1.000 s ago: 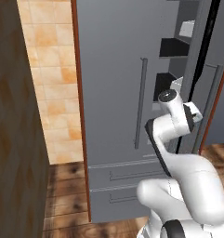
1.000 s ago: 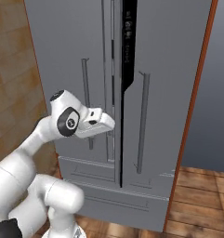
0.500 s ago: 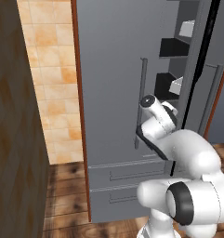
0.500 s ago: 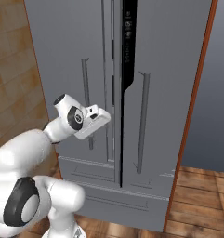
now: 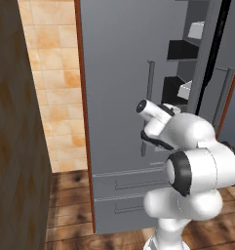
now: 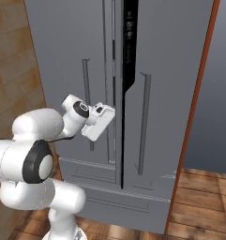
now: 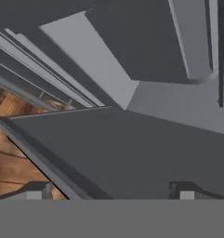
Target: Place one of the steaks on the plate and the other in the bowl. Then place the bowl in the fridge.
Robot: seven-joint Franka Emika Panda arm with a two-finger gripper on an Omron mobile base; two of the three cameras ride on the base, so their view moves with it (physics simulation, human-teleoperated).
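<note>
The fridge (image 6: 161,93) is tall and grey, with long vertical handles (image 6: 143,123) on its doors and two drawers below; it stands on a wooden floor (image 6: 203,197). Its right door (image 5: 128,97) stands ajar, showing dark shelves (image 5: 180,49) and white bins (image 5: 196,29) inside. The jaws (image 7: 111,193) are spread wide and empty, held close in front of the grey doors
</note>
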